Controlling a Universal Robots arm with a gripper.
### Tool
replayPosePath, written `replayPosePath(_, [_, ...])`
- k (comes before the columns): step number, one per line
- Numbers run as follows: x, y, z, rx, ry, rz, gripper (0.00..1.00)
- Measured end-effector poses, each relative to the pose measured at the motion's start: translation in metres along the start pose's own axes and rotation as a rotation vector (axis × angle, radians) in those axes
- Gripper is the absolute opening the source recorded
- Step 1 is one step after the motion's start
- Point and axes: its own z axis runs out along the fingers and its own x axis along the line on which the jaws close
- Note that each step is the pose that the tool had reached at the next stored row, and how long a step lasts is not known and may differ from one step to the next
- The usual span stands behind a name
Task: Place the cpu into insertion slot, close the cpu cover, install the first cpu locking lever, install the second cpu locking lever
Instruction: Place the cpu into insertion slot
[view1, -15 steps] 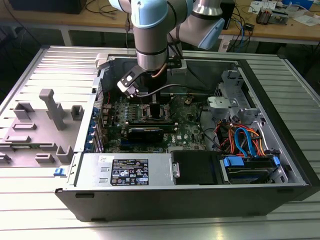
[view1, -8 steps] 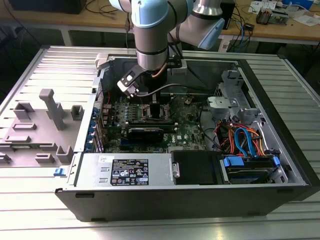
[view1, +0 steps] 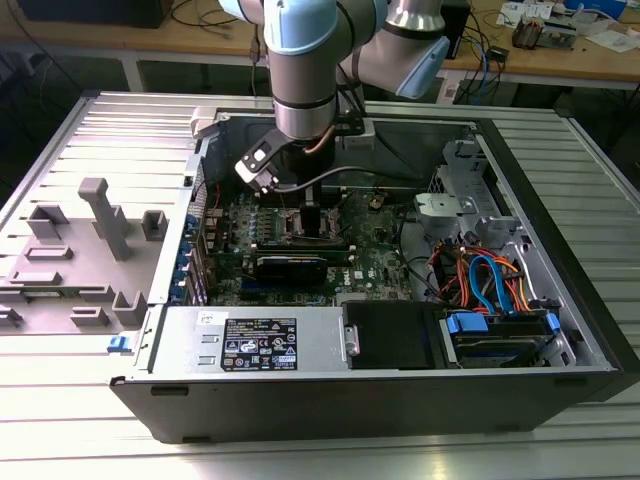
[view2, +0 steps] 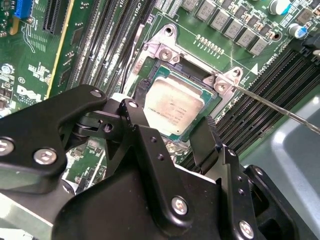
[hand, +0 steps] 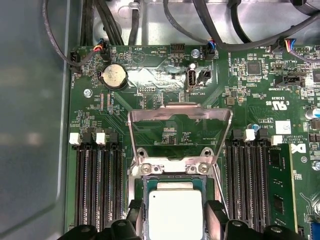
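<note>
The cpu (hand: 175, 212), a flat square with a dull silver top, lies flat inside the insertion slot (hand: 141, 187) on the green motherboard; it also shows in the second wrist view (view2: 172, 107). My gripper (hand: 175, 216) hovers right over it, and its black fingers (hand: 216, 212) flank the chip's two sides with a thin gap at each, so it looks open. The cpu cover (hand: 180, 111), a silver frame with a square window, stands tilted up on its hinge behind the socket. A thin locking lever (view2: 280, 107) sticks up and away from the socket. In the exterior view the gripper (view1: 310, 215) reaches down into the case.
Black memory slots (hand: 97, 185) run along both sides of the socket. A long black card (view1: 290, 265) lies near it. The open computer case (view1: 380, 400) has cables and a drive bay (view1: 495, 325) at the exterior view's right. A grey fixture (view1: 105, 215) stands at its left.
</note>
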Motion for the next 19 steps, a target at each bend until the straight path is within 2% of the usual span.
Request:
replayPosePath(4, [0.0001,0.0001,0.0017,0.0000,0.0049,0.001,0.62])
replayPosePath(5, [0.0001,0.0001,0.0026,-0.0001,0.0091,0.001,0.62])
replayPosePath(6, [0.0001,0.0000,0.0029,0.0000,0.0100,0.001,0.62])
replayPosePath(12, [0.0002,0.0013,0.0032,0.0006,0.0098,0.001,0.62])
replayPosePath(15, [0.0003,0.0017,0.0022,0.0062,0.0097,0.000,0.62])
replayPosePath(16, [0.0003,0.0024,0.0009,0.0144,0.0100,0.000,0.62])
replayPosePath(17, [0.0002,0.0026,0.0008,0.0184,0.0099,0.000,0.62])
replayPosePath(19, [0.0002,0.0035,0.0013,0.0203,0.0096,0.000,0.62])
